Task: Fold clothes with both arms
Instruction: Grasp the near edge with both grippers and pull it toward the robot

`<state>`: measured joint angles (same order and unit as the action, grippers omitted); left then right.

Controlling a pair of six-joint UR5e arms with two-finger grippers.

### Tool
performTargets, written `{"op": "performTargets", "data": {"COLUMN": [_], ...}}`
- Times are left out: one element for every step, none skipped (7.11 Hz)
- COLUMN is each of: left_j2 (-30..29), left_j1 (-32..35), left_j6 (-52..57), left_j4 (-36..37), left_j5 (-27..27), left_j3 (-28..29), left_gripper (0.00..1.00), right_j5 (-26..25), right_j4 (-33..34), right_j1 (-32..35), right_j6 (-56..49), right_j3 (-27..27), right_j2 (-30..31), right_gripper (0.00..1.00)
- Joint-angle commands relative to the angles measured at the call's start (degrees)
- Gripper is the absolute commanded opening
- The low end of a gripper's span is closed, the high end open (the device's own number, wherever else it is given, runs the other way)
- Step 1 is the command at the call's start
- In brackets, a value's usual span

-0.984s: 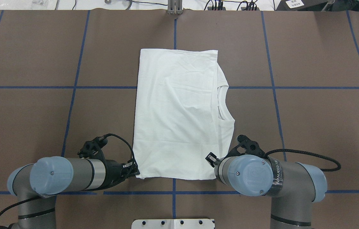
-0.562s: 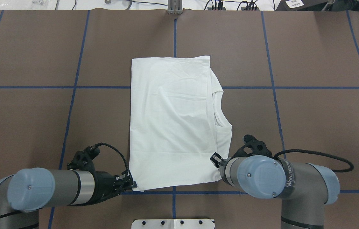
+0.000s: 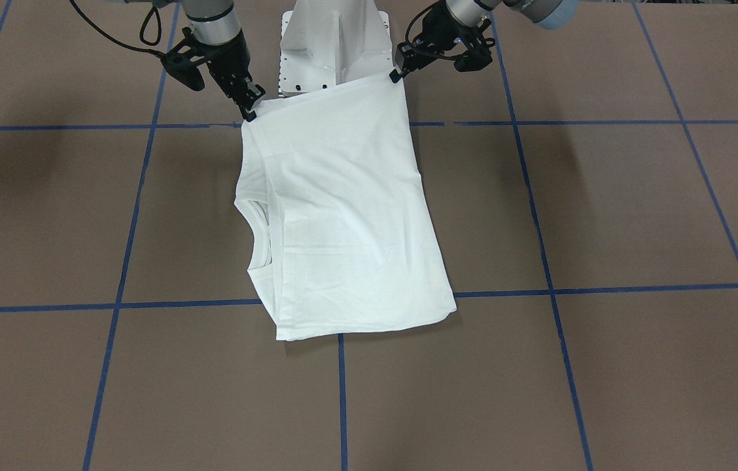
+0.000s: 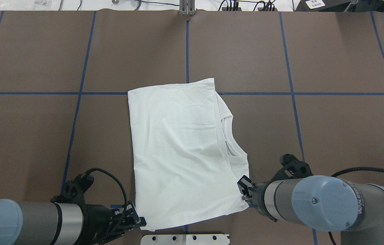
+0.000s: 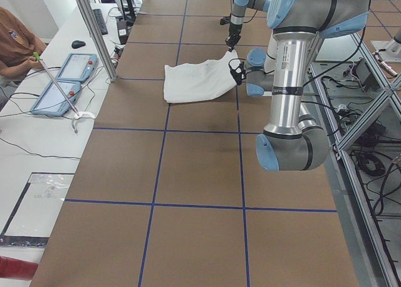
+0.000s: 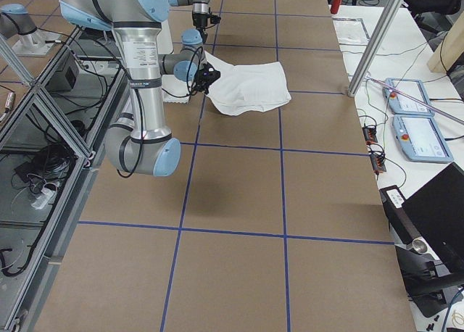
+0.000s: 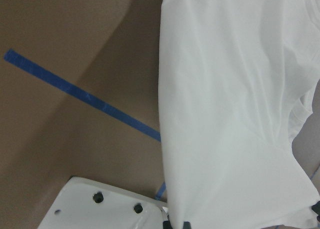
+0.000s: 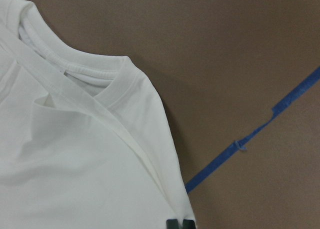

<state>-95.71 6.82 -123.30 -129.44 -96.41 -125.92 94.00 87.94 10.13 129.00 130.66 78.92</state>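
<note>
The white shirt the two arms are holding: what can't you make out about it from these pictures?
- T-shirt sleeves: not seen in any view, covered by folded layers.
- Collar label: not visible in the right wrist view, folds cover the inside.
- Right gripper fingertips: cut off by that view's bottom edge.

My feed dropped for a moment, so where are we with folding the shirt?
Done: the shirt lies as a narrow rectangle, no sleeve sticking out, its collar showing along one long side. In hand: the left gripper and the right gripper each pinch a corner of the edge nearest the robot. Left, probably: bring that edge over onto the far edge, then let go.
</note>
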Motion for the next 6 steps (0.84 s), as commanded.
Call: {"op": "performTargets", "data": {"left_j2": [-0.1, 0.0, 0.2, 0.0, -0.5, -2.8], "left_j1": [-0.3, -0.3, -0.1, 0.4, 0.7, 4.5], "left_j6": [-0.6, -0.6, -0.6, -0.6, 0.2, 2.9], "left_j4": [2.4, 2.4, 2.5, 3.2, 7.5, 9.9], "left_j5": [-0.3, -0.6, -2.0, -2.1, -2.1, -2.1], "left_j3": [-2.4, -2.7, -3.7, -5.3, -6.4, -5.0], "left_gripper": [0.0, 0.0, 0.0, 0.0, 0.0, 0.0], "right_j5": [0.9, 3.3, 3.6, 3.7, 4.2, 6.2], "right_j4": [0.1, 0.0, 0.0, 0.0, 0.0, -0.1], "right_j1": [-3.3, -3.8, -4.2, -2.9, 2.3, 6.5], "right_j6": [2.0, 3.9, 4.2, 4.2, 3.9, 2.1], "right_j3": [4.7, 5.9, 6.5, 7.3, 7.4, 5.8], "right_j2": [0.4, 1.3, 1.4, 1.3, 0.8, 0.1], "right_gripper": [0.0, 0.0, 0.0, 0.0, 0.0, 0.0]}}
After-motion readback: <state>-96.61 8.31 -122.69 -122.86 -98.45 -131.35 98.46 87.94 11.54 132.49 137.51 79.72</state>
